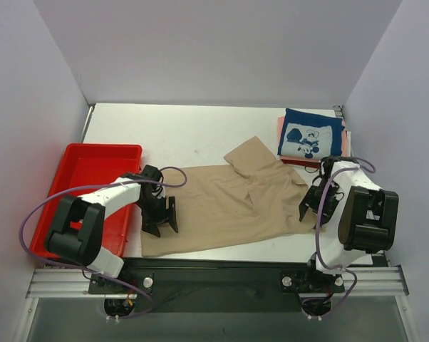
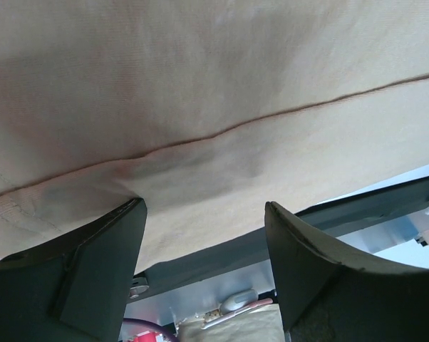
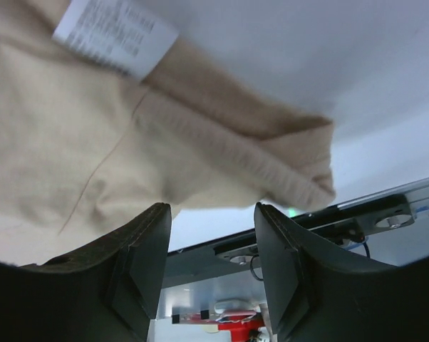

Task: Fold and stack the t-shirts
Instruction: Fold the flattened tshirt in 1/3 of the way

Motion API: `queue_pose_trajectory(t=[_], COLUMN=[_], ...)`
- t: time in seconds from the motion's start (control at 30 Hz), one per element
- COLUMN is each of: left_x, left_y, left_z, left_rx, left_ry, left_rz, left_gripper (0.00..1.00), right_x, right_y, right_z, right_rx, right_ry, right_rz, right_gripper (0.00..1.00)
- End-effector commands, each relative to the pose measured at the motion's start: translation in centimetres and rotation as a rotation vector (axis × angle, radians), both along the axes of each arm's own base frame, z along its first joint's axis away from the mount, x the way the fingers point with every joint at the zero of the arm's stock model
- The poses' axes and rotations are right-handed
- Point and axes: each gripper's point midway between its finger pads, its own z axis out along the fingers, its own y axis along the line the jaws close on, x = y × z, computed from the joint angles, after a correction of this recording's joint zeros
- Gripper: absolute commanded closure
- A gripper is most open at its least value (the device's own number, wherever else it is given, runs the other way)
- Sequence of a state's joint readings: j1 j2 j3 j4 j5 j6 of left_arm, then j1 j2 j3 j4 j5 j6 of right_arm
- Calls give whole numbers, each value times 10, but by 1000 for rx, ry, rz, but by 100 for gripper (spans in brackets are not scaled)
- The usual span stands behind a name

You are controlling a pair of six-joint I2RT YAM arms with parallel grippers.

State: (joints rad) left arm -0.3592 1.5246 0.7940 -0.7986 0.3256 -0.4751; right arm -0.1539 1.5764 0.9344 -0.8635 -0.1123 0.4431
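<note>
A tan t-shirt lies spread across the table's front middle, one part folded over near its top right. My left gripper is open over its left hem; the left wrist view shows the tan cloth with a seam just beyond the open fingers. My right gripper is open at the shirt's right edge; the right wrist view shows the ribbed collar and a white label. A folded navy t-shirt with white cartoon print lies on a pink one and a red one at the back right.
A red plastic tray stands at the left, beside my left arm. Grey walls close in the table on three sides. The metal rail with the arm bases runs along the front edge.
</note>
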Motion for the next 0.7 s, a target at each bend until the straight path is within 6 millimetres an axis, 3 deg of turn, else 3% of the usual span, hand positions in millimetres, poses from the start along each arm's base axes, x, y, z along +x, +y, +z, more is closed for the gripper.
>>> queue_pose_trajectory(t=[0.0,0.17,0.37,0.53,0.67], left_x=[-4,-7,-7,1,6], left_y=[-2,3,12,16,17], left_z=[-14,-23,-30,-27,-24], left_rx=[-19,19,80,112,120], left_ry=[8,31,46,23,8], left_rz=[-22,-10,-2,-13,-16], left_gripper=[22,22,21,21,21], right_x=[9,-1,-1,5,5], right_y=[-26,-42,-62,-83,-85], right_z=[-7,-23,-28,-14,-5], right_rx=[-75,-132,-190,-288,-306], right_ry=[17,132,190,200,197], right_rz=[14,55,41,82,89], right_gripper=[50,52,49,41,39])
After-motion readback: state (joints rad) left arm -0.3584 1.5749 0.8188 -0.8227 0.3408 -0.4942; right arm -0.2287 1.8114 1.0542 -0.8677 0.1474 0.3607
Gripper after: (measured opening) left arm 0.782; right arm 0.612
